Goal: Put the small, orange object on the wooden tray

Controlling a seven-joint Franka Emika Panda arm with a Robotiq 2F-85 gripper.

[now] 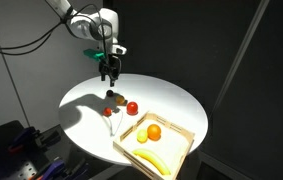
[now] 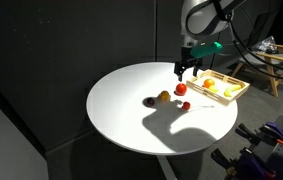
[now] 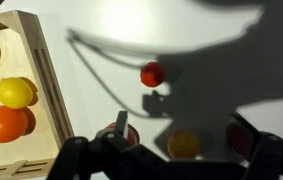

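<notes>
Fingers [image 3: 122, 122], spread wide, hang over a yellower ball [image 3: 184, 146] while the small, orange object [image 3: 153, 74] lies just beyond them on the bench [image 1: 171, 100].

Looks like a robot lab / test cell, not a home. Round white table [image 1: 171, 100] [image 2: 121, 110] is spot-lit in a dark rm, w/ black backdrop [image 1: 221, 40] behind in both exterior views. Franka arm [image 1: 81, 22] w/ loose cable [image 1: 26, 40] upper left of an exterior view; equipment rack [image 1: 11, 148] lower left.
</notes>
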